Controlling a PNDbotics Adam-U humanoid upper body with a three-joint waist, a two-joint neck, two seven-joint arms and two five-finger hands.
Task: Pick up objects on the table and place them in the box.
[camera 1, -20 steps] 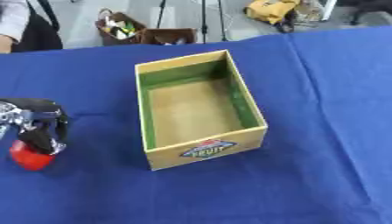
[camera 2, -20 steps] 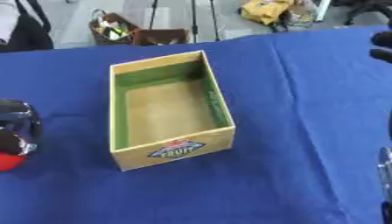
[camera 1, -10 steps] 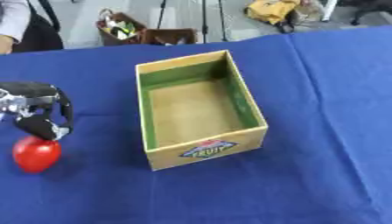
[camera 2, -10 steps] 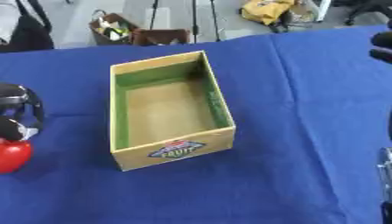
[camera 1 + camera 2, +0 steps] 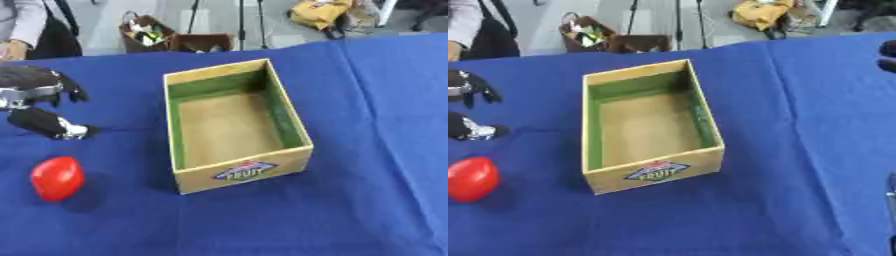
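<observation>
A red, egg-shaped object lies on the blue tablecloth near the left edge. My left hand hovers beyond it at the far left, open, its thumb and fingers spread and holding nothing. A clear gap separates it from the red object. The cardboard fruit box, with green inner walls, stands in the middle of the table with nothing inside. Of my right hand only dark parts show at the right edge of the right eye view.
Past the table's far edge stand a basket of items, a brown box, tripod legs and a yellow bag. A person's sleeve shows at the top left corner, off the table.
My left hand has let go of the red object and risen above it. The red object now lies uncovered on the cloth. The box has not moved.
</observation>
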